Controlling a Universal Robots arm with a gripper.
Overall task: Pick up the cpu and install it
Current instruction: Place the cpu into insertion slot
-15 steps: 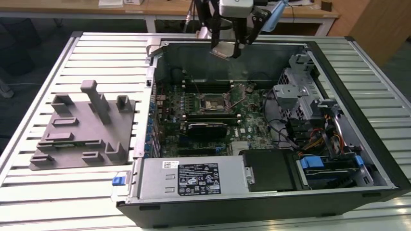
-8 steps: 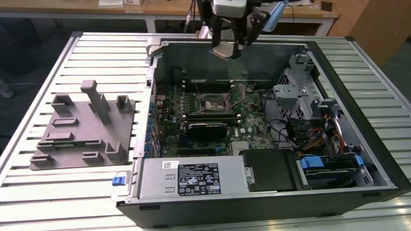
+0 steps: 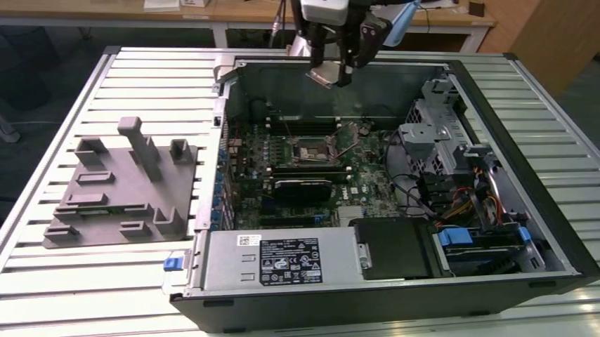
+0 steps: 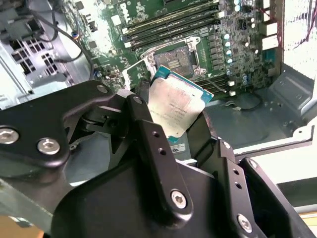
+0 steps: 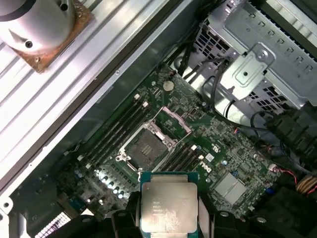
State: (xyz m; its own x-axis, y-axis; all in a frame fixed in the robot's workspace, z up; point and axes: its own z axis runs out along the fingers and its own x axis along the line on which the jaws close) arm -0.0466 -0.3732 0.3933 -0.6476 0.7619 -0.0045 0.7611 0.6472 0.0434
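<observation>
Carry step in hand: our gripper [image 3: 332, 70] is clamped on the cpu [image 3: 324, 75], black fingers [image 4: 148, 134] pinching two opposite edges. The chip hangs tilted over the open case [image 3: 375, 312], near the wall farthest from the exterior camera and well above the motherboard [image 5: 228, 163]. The socket [image 5: 147, 146] sits mid-board, metal-framed, no chip in it. The cpu is a thin flat square with a dull silver lid and teal rim. Our read: seating calls for levelling the chip, squaring it to the socket, and a gentle touch.

The black fingers [image 4: 146, 124] clamp the tilted cpu [image 4: 176, 105] by its edges above the green motherboard [image 4: 218, 47], near the open socket [image 4: 174, 60] and memory sticks [image 4: 168, 25].
</observation>
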